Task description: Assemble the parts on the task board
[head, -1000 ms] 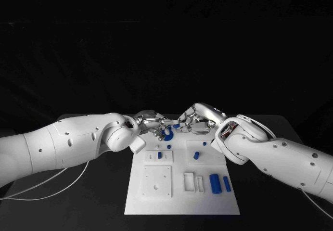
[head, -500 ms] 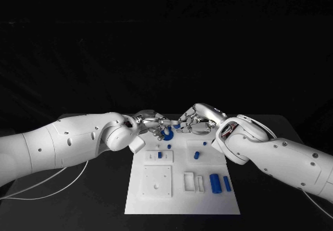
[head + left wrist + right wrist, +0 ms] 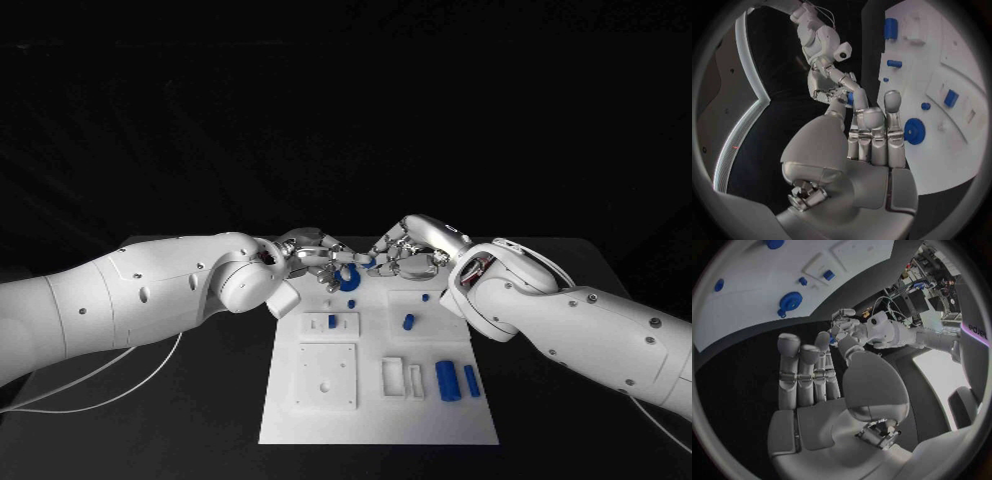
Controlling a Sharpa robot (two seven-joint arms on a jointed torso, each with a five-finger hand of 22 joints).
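Note:
The white task board (image 3: 378, 420) lies in the middle of the table. Over its far end my left hand (image 3: 309, 252) and right hand (image 3: 408, 251) meet fingertip to fingertip. A small blue part (image 3: 371, 263) sits between them, and both hands pinch it between thumb and finger. It shows as the small blue part (image 3: 850, 98) in the left wrist view and the small blue part (image 3: 833, 340) in the right wrist view. Just below the hands a blue gear (image 3: 349, 278) lies on the board, also seen as the gear (image 3: 914, 131) and the gear (image 3: 790, 301).
Several more blue parts lie on the board: a short peg (image 3: 332, 322), another peg (image 3: 408, 322) and two cylinders (image 3: 449, 381) near the right edge. A raised white square block (image 3: 326, 376) and narrow slots (image 3: 404, 378) sit nearer me. A white cable (image 3: 87, 390) trails at the left.

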